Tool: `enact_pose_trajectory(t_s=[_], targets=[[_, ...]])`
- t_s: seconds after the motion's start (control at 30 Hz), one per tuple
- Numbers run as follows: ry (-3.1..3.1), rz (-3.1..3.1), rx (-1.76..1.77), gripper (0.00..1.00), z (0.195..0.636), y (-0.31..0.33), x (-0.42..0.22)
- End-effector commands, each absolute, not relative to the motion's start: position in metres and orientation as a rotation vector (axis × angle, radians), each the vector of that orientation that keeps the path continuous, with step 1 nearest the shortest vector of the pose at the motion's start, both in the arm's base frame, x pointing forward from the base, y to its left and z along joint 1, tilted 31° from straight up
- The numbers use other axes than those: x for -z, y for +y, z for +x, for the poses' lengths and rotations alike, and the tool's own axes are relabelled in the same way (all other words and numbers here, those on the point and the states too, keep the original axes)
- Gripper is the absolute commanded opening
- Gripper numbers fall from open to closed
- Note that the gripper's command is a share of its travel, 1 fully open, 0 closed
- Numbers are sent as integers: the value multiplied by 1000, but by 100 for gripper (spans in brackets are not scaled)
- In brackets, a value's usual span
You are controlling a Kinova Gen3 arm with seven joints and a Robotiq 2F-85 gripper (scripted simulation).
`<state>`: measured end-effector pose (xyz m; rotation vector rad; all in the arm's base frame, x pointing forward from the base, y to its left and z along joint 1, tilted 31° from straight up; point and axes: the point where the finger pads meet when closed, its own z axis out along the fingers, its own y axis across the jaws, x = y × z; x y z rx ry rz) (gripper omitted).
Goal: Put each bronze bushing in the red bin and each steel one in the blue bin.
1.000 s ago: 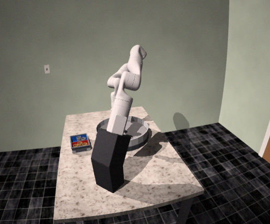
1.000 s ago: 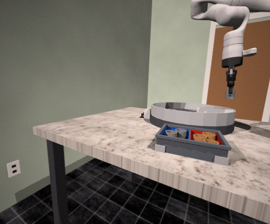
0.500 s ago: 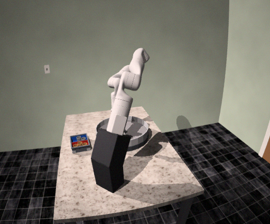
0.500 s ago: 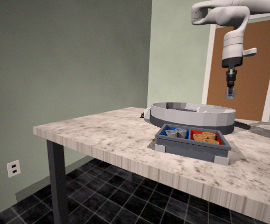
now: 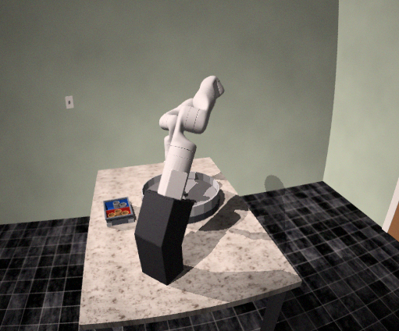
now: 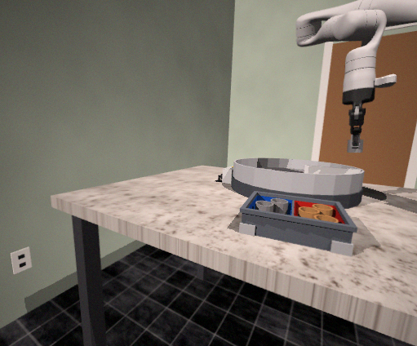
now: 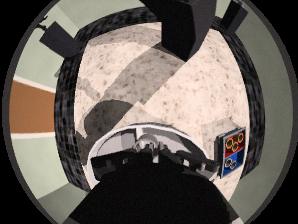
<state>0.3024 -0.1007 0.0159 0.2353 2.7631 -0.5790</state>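
Note:
My gripper (image 6: 355, 141) is shut on a grey steel bushing (image 6: 360, 148), high above the right side of the turntable (image 6: 296, 182) (image 5: 209, 208). The arm hides the gripper in the top view; the wrist view shows the fingers only darkly. The blue bin (image 6: 263, 197) (image 5: 109, 204) (image 7: 238, 159) holds two steel bushings, one on the left (image 6: 264, 207) and one beside it (image 6: 280, 206). The red bin (image 6: 301, 204) holds three bronze bushings, at the left (image 6: 308, 213), back (image 6: 323, 210) and front (image 6: 326, 219). I cannot tell what the turntable holds; its inside is partly hidden.
Both bins share one grey tray (image 6: 292, 230) (image 5: 119, 222) beside the turntable, near the table edge. The turntable has a raised pale wall. The black arm pedestal (image 5: 158, 246) (image 7: 182, 30) stands on the speckled table (image 5: 123, 281). A small device (image 6: 226, 175) sits behind the turntable.

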Motion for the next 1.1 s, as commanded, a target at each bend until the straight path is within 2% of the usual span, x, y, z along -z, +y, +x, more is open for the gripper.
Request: enact_pose_trajectory(t_s=[0.0,0.37,0.53,0.77,1.07], targets=[[2694,214,529,0,298,-103,-13],[2694,214,529,0,298,-103,-13],[2712,438,525,0,328,-55,-4],[2687,516,504,0,339,-36,0],[2601,742,437,0,372,21,13]])
